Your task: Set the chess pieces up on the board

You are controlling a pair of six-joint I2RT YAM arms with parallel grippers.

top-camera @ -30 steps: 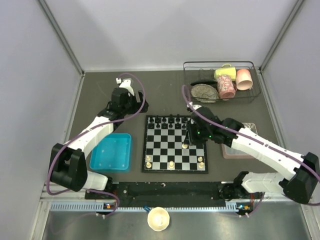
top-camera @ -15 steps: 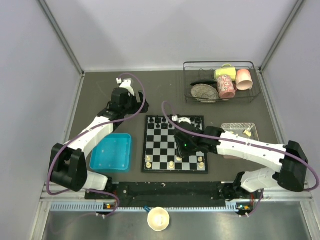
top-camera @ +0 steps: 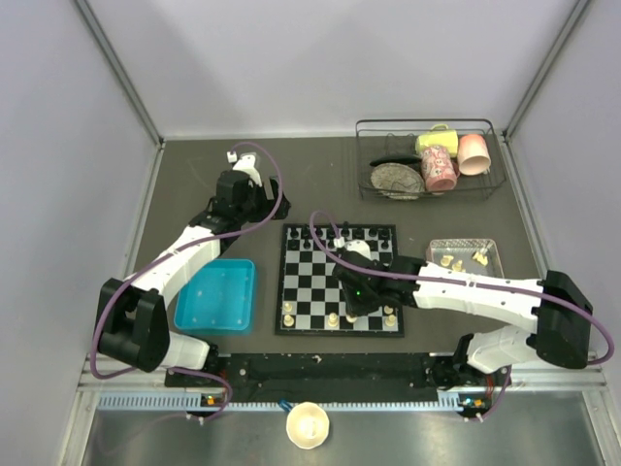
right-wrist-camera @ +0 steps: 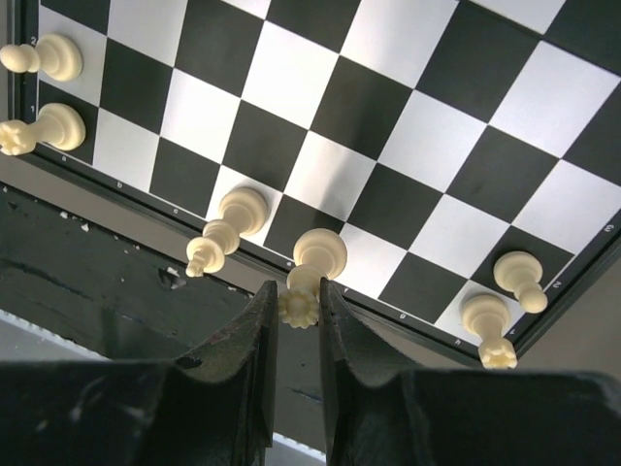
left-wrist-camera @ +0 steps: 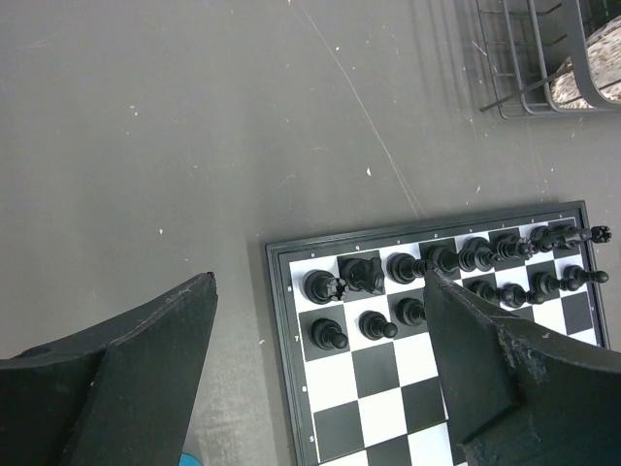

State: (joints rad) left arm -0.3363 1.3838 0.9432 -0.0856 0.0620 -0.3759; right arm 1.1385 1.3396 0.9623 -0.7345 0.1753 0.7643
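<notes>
The right gripper (right-wrist-camera: 297,293) is pinched narrowly around the crowned head of a cream chess piece (right-wrist-camera: 318,254) at the near edge row of the board (right-wrist-camera: 291,83), among other cream pieces (right-wrist-camera: 231,225), while the left gripper (left-wrist-camera: 320,280) hangs spread wide and empty above the far-left corner, over the black pieces (left-wrist-camera: 441,258).

The right tool (top-camera: 353,307), clamped on a small cream crowned chess piece (right-wrist-camera: 309,272), travels from the right-middle squares of the flat black-and-white chequered chessboard (top-camera: 301,282) down to its nearest row. It now sits among the standing cream pieces (top-camera: 333,317). The white right arm (top-camera: 466,289) swings lower and flatter. This uncovers the pinkish-grey tray (top-camera: 493,250) beside the board, and loose cream pieces (top-camera: 446,260) show inside it.
</notes>
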